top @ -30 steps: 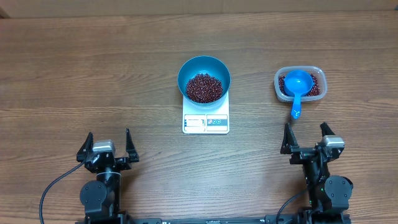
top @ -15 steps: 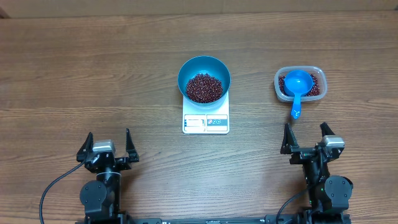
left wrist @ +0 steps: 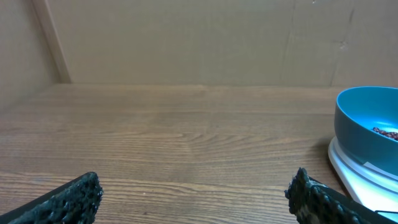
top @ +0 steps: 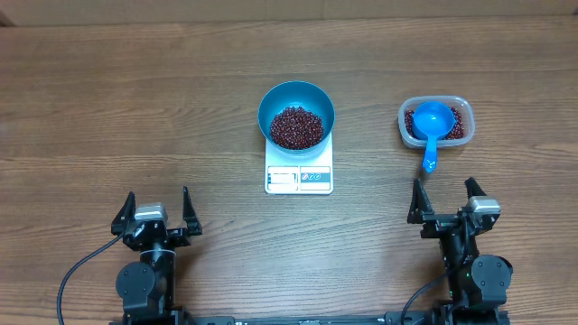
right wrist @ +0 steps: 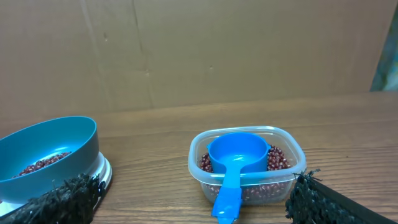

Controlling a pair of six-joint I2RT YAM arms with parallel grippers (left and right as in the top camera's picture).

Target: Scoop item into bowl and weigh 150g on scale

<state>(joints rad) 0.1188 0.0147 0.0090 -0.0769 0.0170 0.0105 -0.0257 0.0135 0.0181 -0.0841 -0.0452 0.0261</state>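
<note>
No change vs. earlier frames: nothing is being moved, both arms are being kept parked at the near table [top: 135, 108] edge.

L gripper [top: 158, 197]: jaws are being held fully apart, nothing is being gripped, only bare wood is being seen between the fingers [left wrist: 68, 202] in the L wrist view. R gripper [top: 442, 185]: same, jaws are being held wide, nothing is being held or touched.

Bowl [top: 296, 91]: is being carried on the scale [top: 299, 178], well ahead of both grippers, fwd-right of the L one and fwd-left of the R one. It is being seen at the right edge of the L wrist view and the left edge of the R wrist view.

Beans [top: 296, 127]: a heap is lying in the bowl bottom; the upper wall is being left bare. More beans are being seen in the clear tub [top: 462, 101].

Scale: the display/panel edge is being pointed back toward the grippers; the readout is too small to be read.

Tub: is sitting straight ahead of the R gripper, near, not touching; well right of the bowl. Blue scoop [top: 433, 118]: the cup is resting on the beans in the tub, the handle is being laid over the near rim, its tip pointing back at the R gripper, apart from the fingers [right wrist: 317, 199].
</note>
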